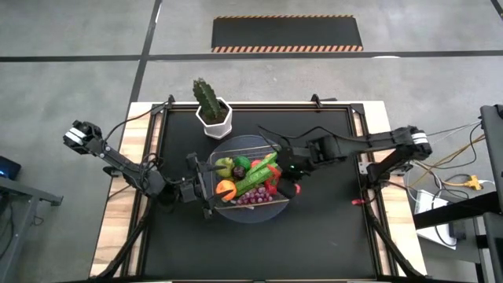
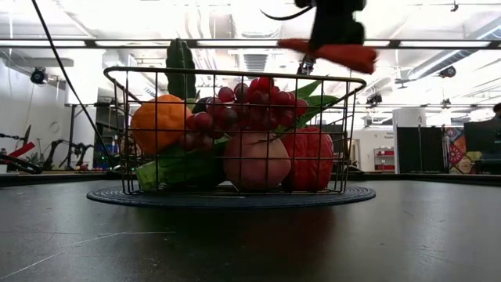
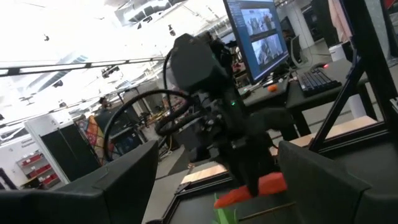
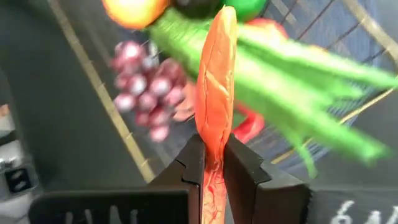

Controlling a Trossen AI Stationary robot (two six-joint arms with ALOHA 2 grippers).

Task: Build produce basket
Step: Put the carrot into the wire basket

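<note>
The silver wire basket (image 1: 245, 144) stands mid-table on a round grey base (image 2: 235, 196). In it lie produce: an orange (image 2: 159, 121), purple grapes (image 2: 235, 106), a green bean bunch (image 1: 255, 177), a red pepper (image 2: 309, 160) and green fruits (image 1: 228, 165). My right gripper (image 1: 289, 174) hangs over the basket's right part, shut on a red chili (image 2: 337, 53). My left gripper (image 1: 200, 186) stands open beside the basket's left rim, with nothing between its fingers. My right gripper pinches the red chili between its two fingers near its middle (image 4: 213, 163). It comes slanting down from the table's right side. About half of the chili (image 4: 216, 87) sticks out forward past the fingertips. It hangs clear above the basket's right rim (image 2: 344, 78).
A white hexagonal pot with a green cactus (image 1: 212, 112) stands just behind the basket at the far left. The dark mat (image 1: 330, 236) is bare in front and to the right of the basket. Cables and a stand lie off the table's right edge (image 1: 440, 189).
</note>
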